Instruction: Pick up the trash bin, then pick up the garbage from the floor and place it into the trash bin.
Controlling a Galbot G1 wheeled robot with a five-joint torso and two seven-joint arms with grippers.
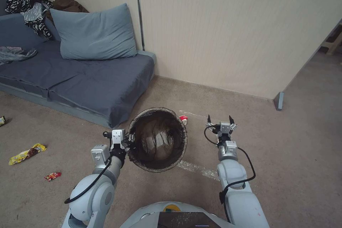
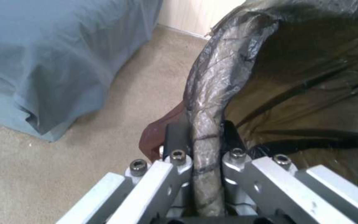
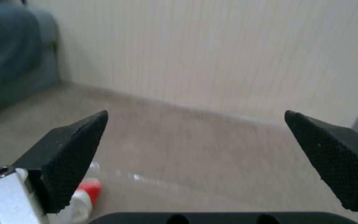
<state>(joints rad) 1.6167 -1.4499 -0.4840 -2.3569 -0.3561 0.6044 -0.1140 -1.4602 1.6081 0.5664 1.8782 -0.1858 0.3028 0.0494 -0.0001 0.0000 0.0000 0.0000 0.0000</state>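
Note:
My left gripper (image 1: 130,139) is shut on the rim of the trash bin (image 1: 157,139), held off the floor with its dark liner mouth facing up. The left wrist view shows the bagged rim (image 2: 212,93) pinched between the fingers (image 2: 175,137). A red-and-white paper cup (image 1: 183,118) lies on the carpet just beyond the bin, also seen as the cup (image 3: 85,194) beside one fingertip. My right gripper (image 1: 221,119) hangs open to the right of the cup, above the floor. A yellow wrapper (image 1: 27,153) and a red wrapper (image 1: 52,176) lie on the floor at left.
A blue sofa (image 1: 89,78) with a pillow (image 1: 93,34) and clothes stands at left. A beige wall (image 1: 231,32) runs behind, with a doorway opening at far right. Another small piece of litter (image 1: 2,120) lies at the left edge. Carpet is open on the right.

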